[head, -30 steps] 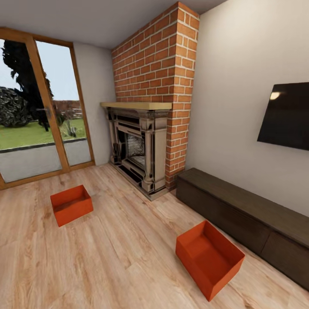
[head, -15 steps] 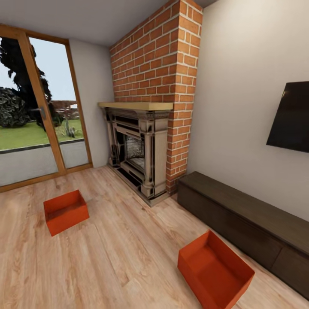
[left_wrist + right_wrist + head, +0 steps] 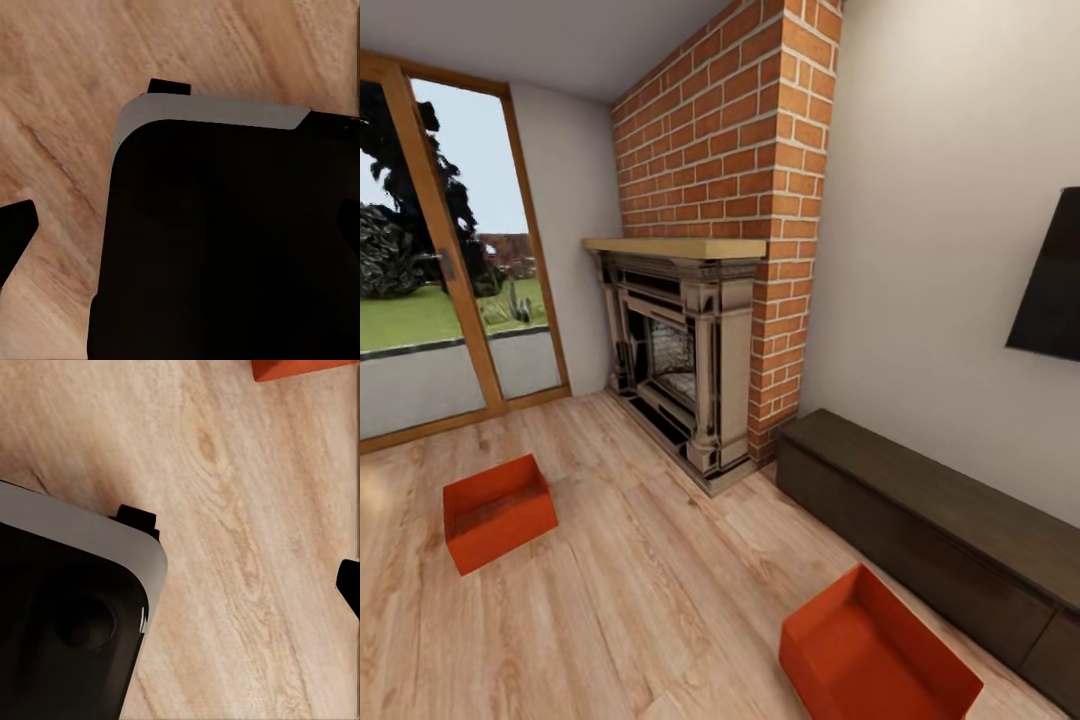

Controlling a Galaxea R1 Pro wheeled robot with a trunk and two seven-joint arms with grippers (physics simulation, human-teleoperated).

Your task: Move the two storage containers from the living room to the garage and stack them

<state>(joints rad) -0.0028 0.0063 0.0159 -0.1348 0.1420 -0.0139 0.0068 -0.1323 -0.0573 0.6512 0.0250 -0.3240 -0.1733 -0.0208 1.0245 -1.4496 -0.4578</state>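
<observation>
left fingers: one dark fingertip (image 3: 16,232) at the frame edge and a small dark tab (image 3: 169,86) past the robot's black-and-grey body (image 3: 225,240) in the left wrist view; both over the wood floor (image 3: 67,97), holding nothing; spread or pressed together, cannot tell (too little shows)
right fingers: dark fingertip (image 3: 349,583) at the frame edge and a dark tab (image 3: 138,520) by the grey-edged body (image 3: 67,615) in the right wrist view; hanging over bare plank floor (image 3: 240,555), nothing between them; cannot tell if spread
near container: red-orange open-top bin (image 3: 872,655) on the light wood floor (image 3: 620,590), low in the head view at the right, turned at an angle, empty inside, near the cabinet but apart from it; an orange corner (image 3: 300,367) also shows in the right wrist view (most likely this bin, not certain)
far container: second red-orange bin (image 3: 497,510) on the floor at the left, upright, empty, well apart from the first, nearer the glass door
cabinet: long dark wood unit (image 3: 940,545) along the right wall
TV: black screen (image 3: 1052,285) on the wall above the cabinet, cut by the frame edge
fireplace: ornate surround (image 3: 680,370) with pale mantel, set in the brick column (image 3: 730,130)
glass door: wood-framed (image 3: 435,270), lawn and trees outside
</observation>
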